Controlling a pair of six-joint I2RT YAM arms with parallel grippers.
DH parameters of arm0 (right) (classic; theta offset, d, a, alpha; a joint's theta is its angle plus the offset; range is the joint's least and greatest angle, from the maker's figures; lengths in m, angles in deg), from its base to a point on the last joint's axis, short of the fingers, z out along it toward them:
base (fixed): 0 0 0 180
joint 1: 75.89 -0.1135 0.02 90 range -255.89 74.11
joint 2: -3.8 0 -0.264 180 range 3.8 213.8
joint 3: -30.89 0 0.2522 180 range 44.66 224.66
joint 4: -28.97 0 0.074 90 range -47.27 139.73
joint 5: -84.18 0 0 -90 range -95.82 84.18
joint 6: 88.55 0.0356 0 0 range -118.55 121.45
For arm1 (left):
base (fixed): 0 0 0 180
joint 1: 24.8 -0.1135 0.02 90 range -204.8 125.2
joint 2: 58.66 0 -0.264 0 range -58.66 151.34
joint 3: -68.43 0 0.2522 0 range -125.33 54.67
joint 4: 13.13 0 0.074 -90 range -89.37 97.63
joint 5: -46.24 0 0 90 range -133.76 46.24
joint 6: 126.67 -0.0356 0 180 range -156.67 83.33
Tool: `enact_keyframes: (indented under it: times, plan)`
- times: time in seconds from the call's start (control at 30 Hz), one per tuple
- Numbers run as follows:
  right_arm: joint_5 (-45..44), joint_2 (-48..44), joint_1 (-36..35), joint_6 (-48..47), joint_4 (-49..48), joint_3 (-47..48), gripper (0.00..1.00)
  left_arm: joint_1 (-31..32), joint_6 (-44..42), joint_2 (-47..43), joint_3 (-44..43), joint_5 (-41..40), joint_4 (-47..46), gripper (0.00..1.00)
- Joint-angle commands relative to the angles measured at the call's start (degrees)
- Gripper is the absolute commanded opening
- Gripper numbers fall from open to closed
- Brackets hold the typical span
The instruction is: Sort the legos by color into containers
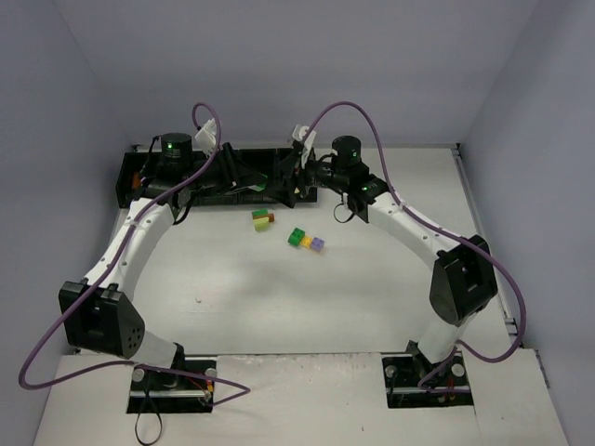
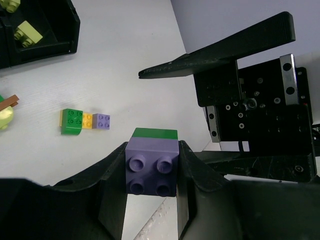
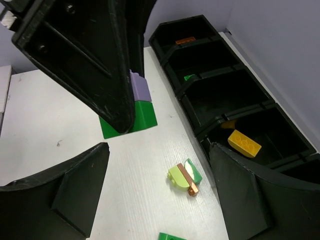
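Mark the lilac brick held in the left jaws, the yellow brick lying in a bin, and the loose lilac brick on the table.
held lilac brick [image 2: 151, 170]: left wrist view, studded face.
yellow brick [image 3: 244, 143]: right wrist view, top face.
loose lilac brick [image 2: 101, 121]: left wrist view, studded top.

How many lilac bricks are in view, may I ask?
2: a lilac brick in the left claw, on a green brick; another on the table beside a yellow brick. Bins may hide others.
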Motion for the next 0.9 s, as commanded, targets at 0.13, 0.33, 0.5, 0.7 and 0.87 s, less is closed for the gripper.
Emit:
enact_keyframes:
  times: [0.13,0.33,0.5,0.7,0.87]
  plan:
    - [5.0,-1.8,-1.4,0.1,-6.8,4.2,0.78,0.4,3.4,-0.9,-1.9,3.2,-5.5,0.07]
    - [5.8,-1.7,-2.2,0.2,-7.6,4.7,0.75,0.4,3.3,-0.9,-1.7,3.8,-4.5,0.07]
    - [6.3,-1.2,-2.9,0.0,-7.3,5.2,0.67,0.4,3.2,-1.1,-1.6,4.7,-3.8,0.07]
    - [6.4,-0.9,-3.1,-0.7,-6.0,5.1,0.48,0.4,2.9,-1.3,-2.0,4.8,-2.8,0.07]
    - [6.0,-1.3,-3.1,-1.3,-4.7,4.7,0.33,0.4,2.6,-1.4,-2.1,4.7,-2.3,0.07]
